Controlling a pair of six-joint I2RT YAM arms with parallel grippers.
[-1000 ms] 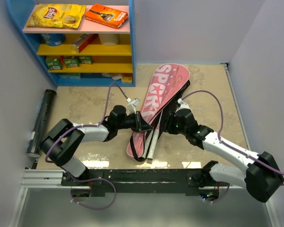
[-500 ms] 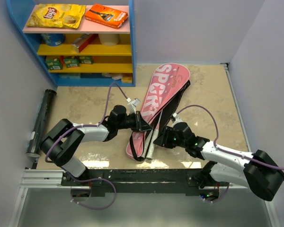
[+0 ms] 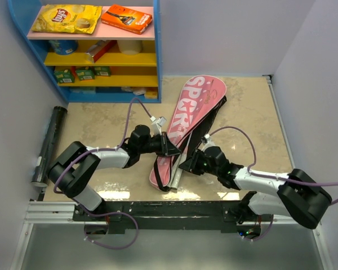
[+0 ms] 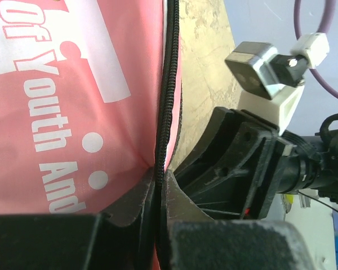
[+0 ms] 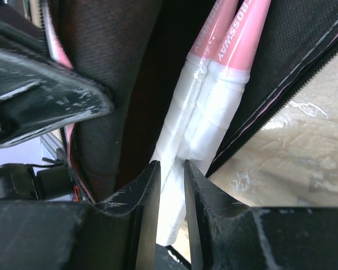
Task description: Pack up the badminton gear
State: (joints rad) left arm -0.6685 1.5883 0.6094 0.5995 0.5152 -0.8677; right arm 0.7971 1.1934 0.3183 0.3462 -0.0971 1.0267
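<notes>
The pink bag [image 3: 194, 107] lettered "SPORT" lies slantwise on the table, its narrow end toward me. My left gripper [image 3: 172, 147] is shut on the bag's black zipper edge [image 4: 168, 84], holding the pink side [image 4: 73, 84] up. Two racket handles [image 3: 178, 178], pink with white grip wrap [image 5: 214, 95], stick out of the bag's open narrow end. My right gripper [image 5: 172, 166] is partly open at the two white grips, low by the bag's mouth [image 3: 186, 166]. The long black tube [image 3: 49, 143] lies along the left wall. No shuttlecock is clearly visible.
A blue shelf unit [image 3: 158, 50] with snack packets and boxes stands at the back left. The grey walls close in the table on the left, back and right. The black arm rail [image 3: 158, 211] runs along the near edge.
My right gripper has slid down-left along the racket handles toward the near end of the bag, its arm now lower. The left arm and the bag have not moved.
</notes>
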